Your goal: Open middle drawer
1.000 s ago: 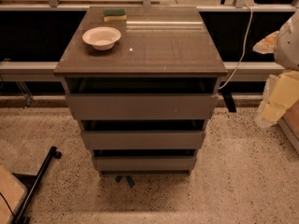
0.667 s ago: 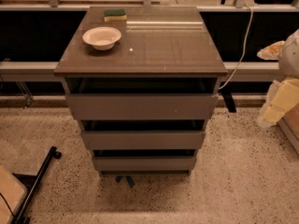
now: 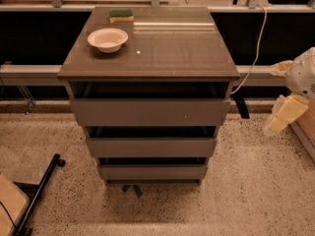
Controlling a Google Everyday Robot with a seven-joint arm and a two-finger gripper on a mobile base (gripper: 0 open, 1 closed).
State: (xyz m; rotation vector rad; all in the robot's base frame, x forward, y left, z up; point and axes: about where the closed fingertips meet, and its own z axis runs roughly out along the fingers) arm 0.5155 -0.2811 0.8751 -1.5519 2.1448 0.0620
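The grey-brown cabinet [image 3: 147, 58] stands in the middle of the camera view with three handleless drawers. The middle drawer [image 3: 151, 147] has a plain flat front with a dark gap above it. Above it is the taller top drawer [image 3: 150, 113], below it the lowest drawer [image 3: 152, 172]. My gripper [image 3: 285, 113], white arm with pale yellow end parts, hangs at the right edge of the view. It is well to the right of the cabinet, about level with the top drawer, and touches nothing.
A white bowl [image 3: 108, 39] and a green-and-yellow sponge [image 3: 121, 15] sit on the cabinet top. A white cable [image 3: 256, 48] hangs to the right of the cabinet. A black bar [image 3: 39, 193] lies on the speckled floor at lower left. A dark rail runs behind.
The white upper part of my arm has dropped lower at the right edge. The cabinet, drawers and bowl have not moved.
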